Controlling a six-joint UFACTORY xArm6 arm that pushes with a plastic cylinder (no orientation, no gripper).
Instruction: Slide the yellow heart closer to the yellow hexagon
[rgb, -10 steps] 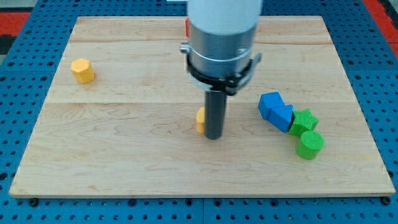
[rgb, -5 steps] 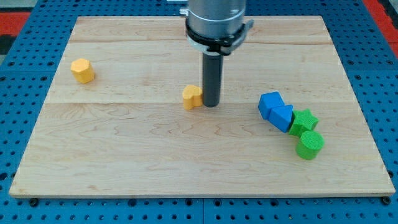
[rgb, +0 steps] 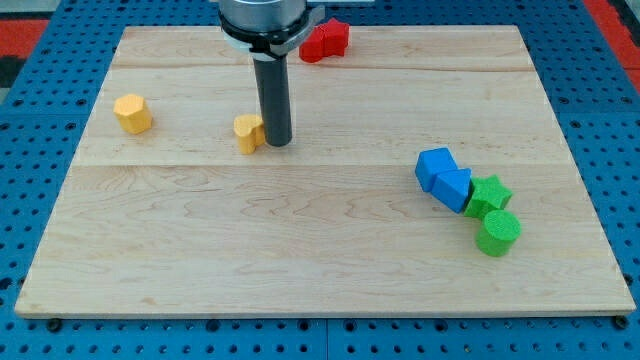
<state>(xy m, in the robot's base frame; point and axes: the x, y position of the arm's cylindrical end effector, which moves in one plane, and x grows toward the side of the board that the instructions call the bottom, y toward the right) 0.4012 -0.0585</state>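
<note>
My tip (rgb: 275, 143) against the yellow heart (rgb: 248, 132), yellow hexagon (rgb: 132, 113) leftward.

A straight, dark grey rod hangs from a wider round collar at the view's top. The rod is smooth and cylindrical, with a faint lighter sheen down one side, and keeps the same width along its length. Its lower end, my tip (rgb: 275, 143), is cut flat and blunt. The collar is grey metal, ringed by a thin black band, with small bracket-like lugs jutting at its sides.
</note>
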